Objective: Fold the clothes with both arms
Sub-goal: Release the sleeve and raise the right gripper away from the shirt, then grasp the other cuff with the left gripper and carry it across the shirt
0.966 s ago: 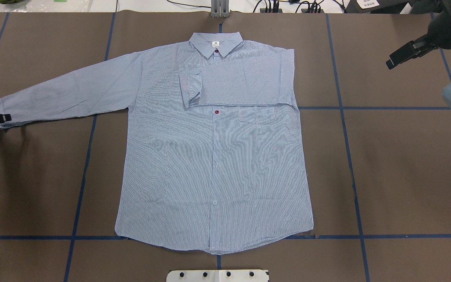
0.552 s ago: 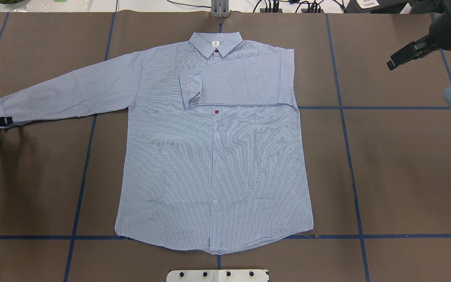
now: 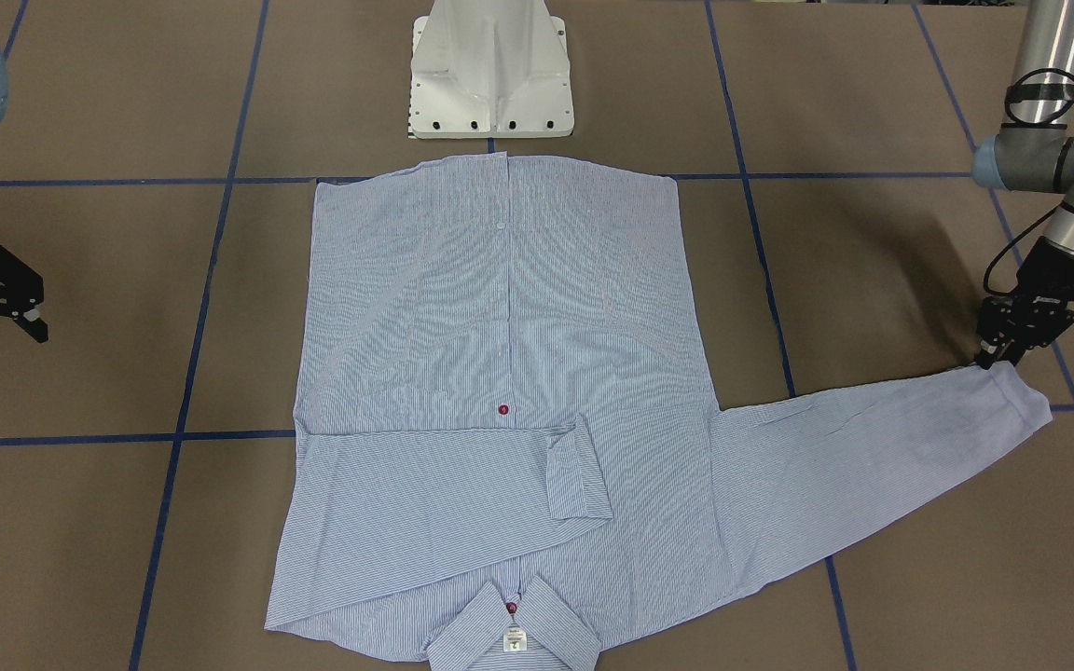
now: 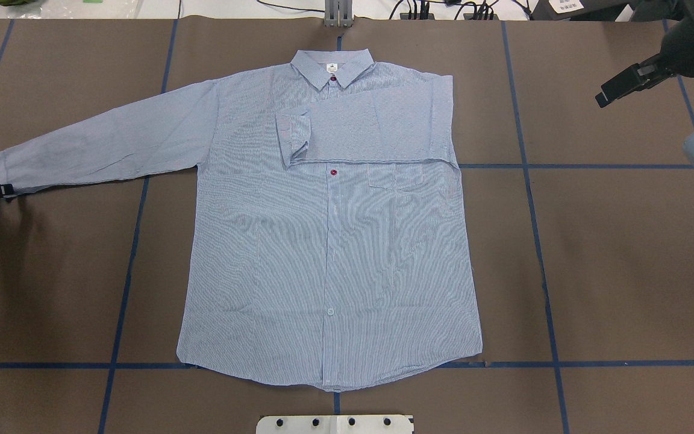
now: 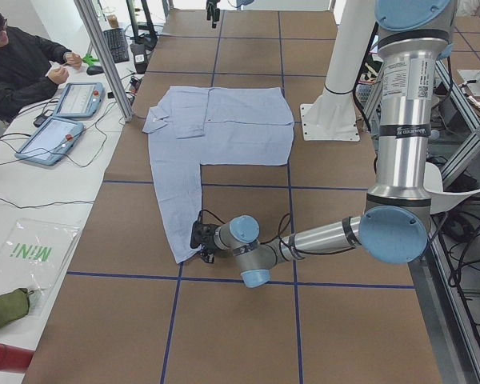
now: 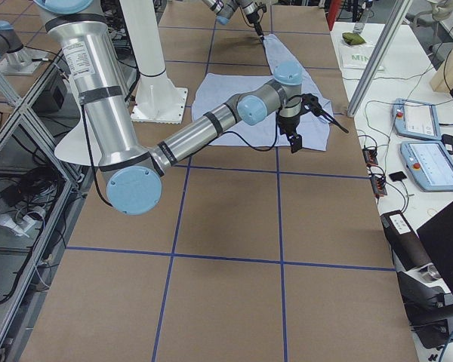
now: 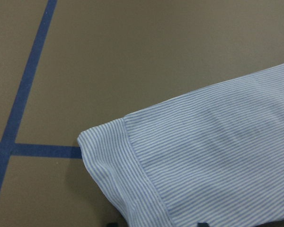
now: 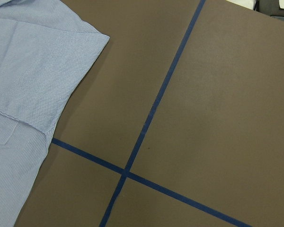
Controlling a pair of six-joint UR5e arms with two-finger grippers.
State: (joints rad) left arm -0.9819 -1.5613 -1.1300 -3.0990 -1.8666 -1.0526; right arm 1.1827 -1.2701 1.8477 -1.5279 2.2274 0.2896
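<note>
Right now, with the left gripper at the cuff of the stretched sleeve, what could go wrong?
The left gripper meets only the corner of the cuff, jaws open; a shallow bite may slip. Pulling that long sleeve could also drag the shirt and undo the other sleeve, already folded across its chest.

The shirt (image 4: 329,241) is shared by four distant views, taken steeply from behind the pedestal (image 4: 335,425) and opposite it and obliquely from either end of the table (image 4: 624,271), while only its cuff (image 7: 128,161) and one side are framed closely by the wrist cameras.
</note>
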